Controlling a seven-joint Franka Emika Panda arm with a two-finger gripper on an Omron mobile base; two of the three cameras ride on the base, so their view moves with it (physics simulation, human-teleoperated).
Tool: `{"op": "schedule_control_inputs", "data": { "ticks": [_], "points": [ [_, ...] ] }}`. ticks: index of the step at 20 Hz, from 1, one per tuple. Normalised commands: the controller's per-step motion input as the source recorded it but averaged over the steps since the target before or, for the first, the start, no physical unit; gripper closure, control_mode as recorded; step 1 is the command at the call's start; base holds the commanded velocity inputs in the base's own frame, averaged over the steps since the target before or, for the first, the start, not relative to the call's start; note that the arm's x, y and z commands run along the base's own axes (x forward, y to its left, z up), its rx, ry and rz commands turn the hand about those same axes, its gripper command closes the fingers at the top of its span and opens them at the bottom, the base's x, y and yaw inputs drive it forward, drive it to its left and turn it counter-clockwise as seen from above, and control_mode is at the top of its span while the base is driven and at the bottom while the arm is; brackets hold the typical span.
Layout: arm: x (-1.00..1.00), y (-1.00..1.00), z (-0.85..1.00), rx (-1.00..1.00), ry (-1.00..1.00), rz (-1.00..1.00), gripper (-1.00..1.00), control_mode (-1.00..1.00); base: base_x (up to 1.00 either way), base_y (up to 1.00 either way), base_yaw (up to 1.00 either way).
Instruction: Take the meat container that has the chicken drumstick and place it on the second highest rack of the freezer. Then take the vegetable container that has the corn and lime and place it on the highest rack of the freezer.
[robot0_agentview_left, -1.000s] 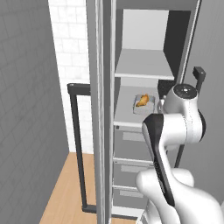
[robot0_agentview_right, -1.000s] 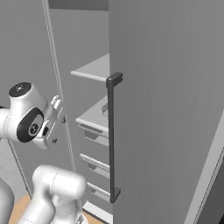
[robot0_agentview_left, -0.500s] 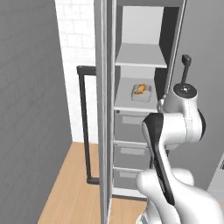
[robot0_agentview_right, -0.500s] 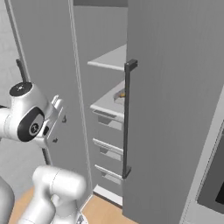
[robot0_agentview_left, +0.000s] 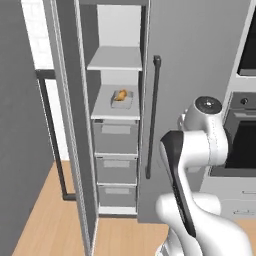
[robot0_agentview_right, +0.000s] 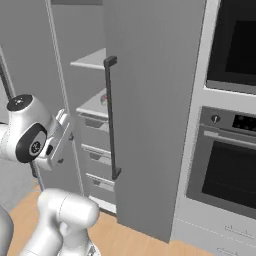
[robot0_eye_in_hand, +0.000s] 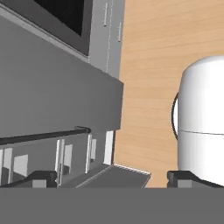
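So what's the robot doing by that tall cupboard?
That cupboard is a freezer with its door open. A little tray holding a chicken drumstick already sits on the second shelf from the top. The top shelf has nothing on it yet. The robot's gripper is open and holding nothing, pointing down toward the wooden floor. The corn and lime tray is not yet in the freezer.

Oven cut off at right
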Motion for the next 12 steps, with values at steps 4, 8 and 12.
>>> {"op": "schedule_control_inputs", "data": {
  "ticks": [4, 8, 12],
  "points": [
    [0.00, 0.00, 0.00, 0.00, 0.00, 0.00, -1.00, 1.00, 0.00, -0.99, -0.19],
    [0.00, 0.00, 0.00, 0.00, 0.00, 0.00, -1.00, 1.00, 0.00, -0.99, -0.15],
    [0.00, 0.00, 0.00, 0.00, 0.00, 0.00, -1.00, 1.00, 0.00, -0.98, -0.09]
  ]
}}
